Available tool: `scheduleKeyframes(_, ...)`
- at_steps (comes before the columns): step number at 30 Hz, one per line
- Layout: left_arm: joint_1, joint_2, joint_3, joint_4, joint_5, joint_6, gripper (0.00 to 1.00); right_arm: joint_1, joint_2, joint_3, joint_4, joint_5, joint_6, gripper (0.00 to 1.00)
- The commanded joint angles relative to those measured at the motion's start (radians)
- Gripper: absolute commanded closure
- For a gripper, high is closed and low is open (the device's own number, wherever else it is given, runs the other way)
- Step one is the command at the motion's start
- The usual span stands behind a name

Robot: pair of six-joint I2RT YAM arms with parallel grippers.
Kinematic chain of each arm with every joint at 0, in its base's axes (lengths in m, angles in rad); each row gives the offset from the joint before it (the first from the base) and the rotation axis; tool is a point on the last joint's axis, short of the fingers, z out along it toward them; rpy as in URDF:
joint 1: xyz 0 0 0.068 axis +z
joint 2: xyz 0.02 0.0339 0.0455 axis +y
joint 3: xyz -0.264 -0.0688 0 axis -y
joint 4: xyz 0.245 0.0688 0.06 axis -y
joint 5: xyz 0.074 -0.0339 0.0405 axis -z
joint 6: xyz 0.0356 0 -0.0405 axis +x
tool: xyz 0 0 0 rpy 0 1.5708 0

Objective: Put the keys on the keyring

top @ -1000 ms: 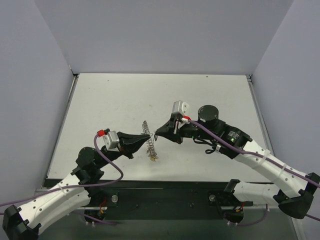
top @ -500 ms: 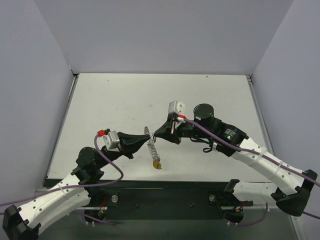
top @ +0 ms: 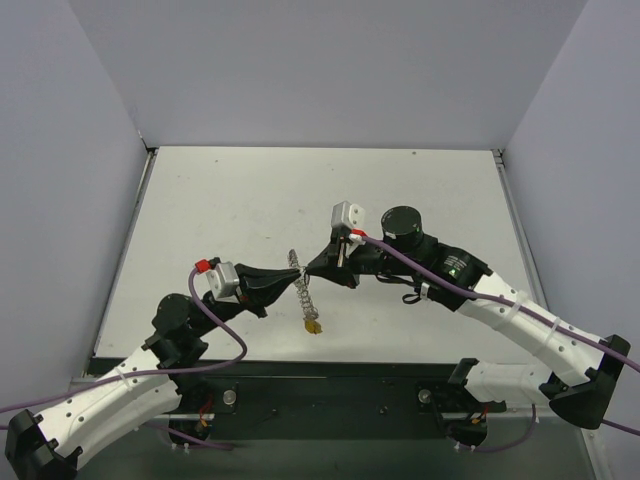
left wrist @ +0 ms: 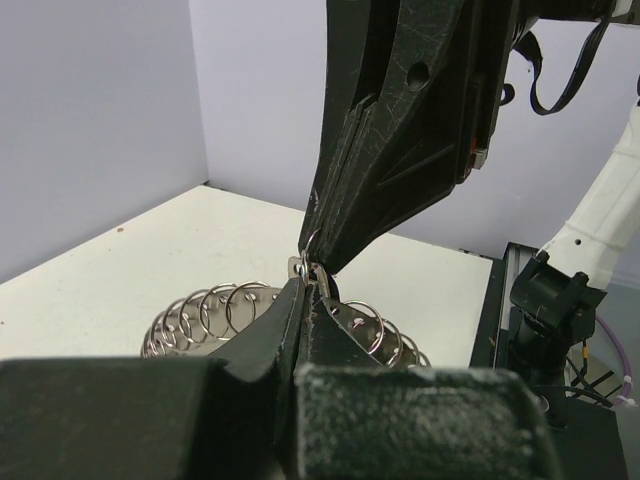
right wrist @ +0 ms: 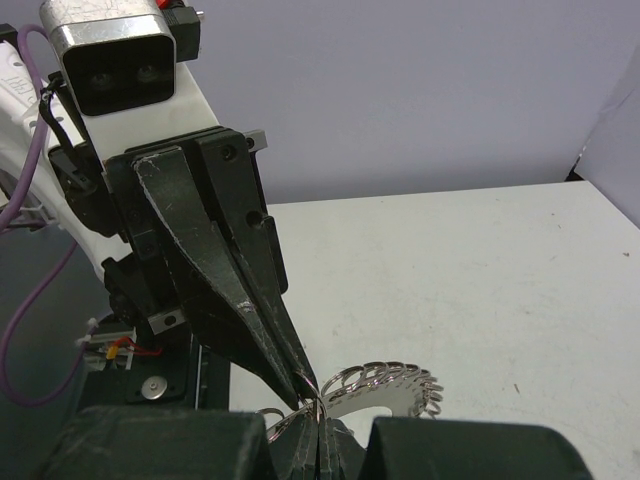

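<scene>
The keyring (top: 298, 280) is a silvery coil ring held above the table's middle, seen edge-on from above. My left gripper (top: 299, 283) comes in from the left and is shut on its rim. Tip to tip with it, my right gripper (top: 308, 269) arrives from the right, also shut on the ring's wire. The left wrist view has my left gripper (left wrist: 306, 287) pinched on the keyring (left wrist: 225, 312), the right fingers (left wrist: 345, 215) pointing down at it. In the right wrist view my right gripper (right wrist: 319, 418) pinches the keyring (right wrist: 400, 385). A yellow-headed key (top: 313, 325) sits just below the ring.
The white table (top: 220, 200) is walled in grey at the left, back and right. A black rail (top: 330, 385) with both arm bases runs along the near edge. Purple cables (top: 215, 325) loop off each wrist.
My right arm has shifted a little to the left, closing on the left gripper's tip. The ring has tilted slightly, and the yellow key below it has swung a bit.
</scene>
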Motion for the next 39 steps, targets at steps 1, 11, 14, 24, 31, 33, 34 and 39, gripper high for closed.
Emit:
scheduleKeyframes(1,-0.004,-0.007,0.052,0.087,0.029,-0.003,1.00,0.000,-0.001,0.041,0.034,-0.017,-0.011,1.00)
scheduleKeyframes(11,-0.005,-0.028,0.017,0.171,0.093,0.001,1.00,0.000,0.008,0.032,0.035,-0.009,-0.011,1.00)
scheduleKeyframes(14,-0.004,-0.031,0.017,0.174,0.112,0.006,1.00,-0.002,0.010,0.031,0.034,-0.009,-0.011,1.00)
scheduleKeyframes(24,-0.004,-0.040,0.003,0.233,0.153,-0.002,1.00,-0.011,0.011,0.026,0.034,-0.029,-0.010,1.00)
scheduleKeyframes(31,-0.004,-0.036,-0.015,0.295,0.173,-0.017,1.00,-0.021,0.008,0.018,0.032,-0.063,-0.008,1.00)
scheduleKeyframes(33,-0.005,-0.034,-0.020,0.312,0.178,-0.020,1.00,-0.021,0.007,0.020,0.031,-0.069,-0.010,1.00)
scheduleKeyframes(34,-0.004,-0.034,-0.020,0.318,0.179,-0.022,1.00,-0.023,0.005,0.018,0.029,-0.080,-0.011,1.00)
scheduleKeyframes(39,-0.005,-0.031,-0.027,0.349,0.179,-0.022,1.00,-0.025,0.002,0.026,0.012,-0.107,-0.017,1.00)
